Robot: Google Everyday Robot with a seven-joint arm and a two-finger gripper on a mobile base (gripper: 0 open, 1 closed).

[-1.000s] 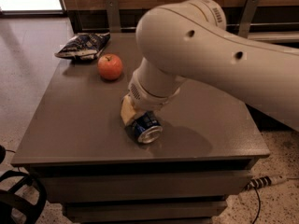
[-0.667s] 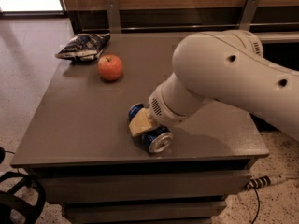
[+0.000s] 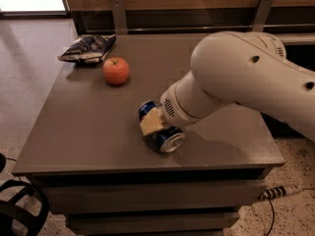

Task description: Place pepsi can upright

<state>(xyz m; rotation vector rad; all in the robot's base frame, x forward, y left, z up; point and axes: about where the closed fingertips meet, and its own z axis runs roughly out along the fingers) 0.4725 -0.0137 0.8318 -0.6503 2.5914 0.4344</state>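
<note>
The pepsi can (image 3: 168, 140) lies on its side on the grey table (image 3: 74, 132), a little toward 6 o'clock from the tabletop's middle and near the front edge. Its long axis runs from about 11 o'clock to 5 o'clock, and the silver end facing 5 o'clock catches the light. The gripper (image 3: 155, 124) sits right over the can's middle. One tan finger pad (image 3: 150, 123) is pressed against the blue side while the other finger is hidden behind the can, so the fingers look clamped around the can's body. The bulky white arm (image 3: 246, 77) reaches in from 3 o'clock, low over the table, and covers much of the right half. A red apple (image 3: 116, 71) stands well apart from the can at about 11 o'clock. Just beyond the apple, again at about 11 o'clock, a dark blue and white snack bag (image 3: 87, 48) lies flat near the far left corner. On the speckled floor at 4 o'clock from the table, a striped cable (image 3: 276, 192) trails off to the right.
</note>
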